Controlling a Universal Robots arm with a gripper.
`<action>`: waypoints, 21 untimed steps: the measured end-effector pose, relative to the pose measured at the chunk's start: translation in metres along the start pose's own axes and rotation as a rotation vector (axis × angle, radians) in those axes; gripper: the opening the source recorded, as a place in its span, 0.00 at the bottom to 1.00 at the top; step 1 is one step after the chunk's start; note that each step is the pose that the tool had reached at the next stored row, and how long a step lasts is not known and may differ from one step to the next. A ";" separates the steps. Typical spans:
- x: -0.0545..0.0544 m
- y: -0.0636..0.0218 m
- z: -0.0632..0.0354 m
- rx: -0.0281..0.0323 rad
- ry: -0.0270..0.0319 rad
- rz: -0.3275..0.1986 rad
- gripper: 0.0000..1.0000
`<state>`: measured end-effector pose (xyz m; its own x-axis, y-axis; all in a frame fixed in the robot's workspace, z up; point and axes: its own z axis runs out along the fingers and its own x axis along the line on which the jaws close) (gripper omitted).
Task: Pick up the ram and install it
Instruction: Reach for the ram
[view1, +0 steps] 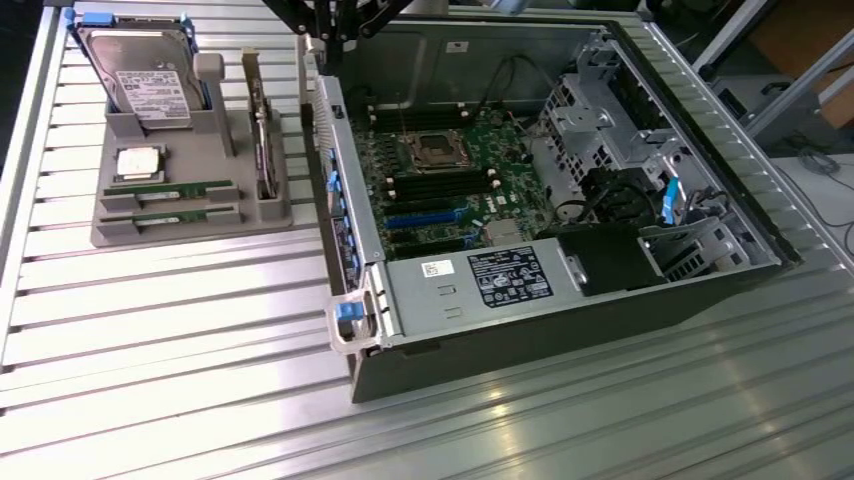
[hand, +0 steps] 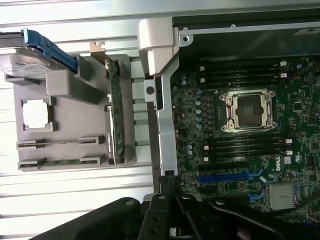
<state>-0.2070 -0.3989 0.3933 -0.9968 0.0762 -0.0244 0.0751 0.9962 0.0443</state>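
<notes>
Two ram sticks lie side by side in slots at the near end of a grey holder tray (view1: 120, 232): one ram (view1: 170, 187) (hand: 55, 145) and a second one (view1: 170, 214) (hand: 56, 162) beside it, both thin and green. My gripper (view1: 331, 35) (hand: 169, 187) hangs high over the side wall of the open computer case (view1: 534, 330), between the tray and the motherboard (view1: 447, 175). Its jaws are shut with nothing in them. Black memory slots (view1: 447, 188) (hand: 245, 146) run on both sides of the processor socket (view1: 434, 148) (hand: 248, 111).
The tray also holds a hard drive in a blue carrier (view1: 140, 70), a square silver processor chip (view1: 139, 163) and an upright card with a metal bracket (view1: 264, 140). A power supply (view1: 467, 285) and drive cages (view1: 601, 120) fill the case's other parts. A ribbed metal table (view1: 174, 340) carries everything.
</notes>
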 end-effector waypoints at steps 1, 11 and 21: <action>0.001 -0.0001 0.0000 -0.0001 -0.0001 0.000 0.11; 0.010 -0.0007 -0.0002 0.0000 0.0000 0.000 0.11; 0.018 -0.0014 -0.0005 0.0000 -0.0001 0.000 0.11</action>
<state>-0.2252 -0.3989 0.3933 -0.9968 0.0762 -0.0245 0.0751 0.9962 0.0444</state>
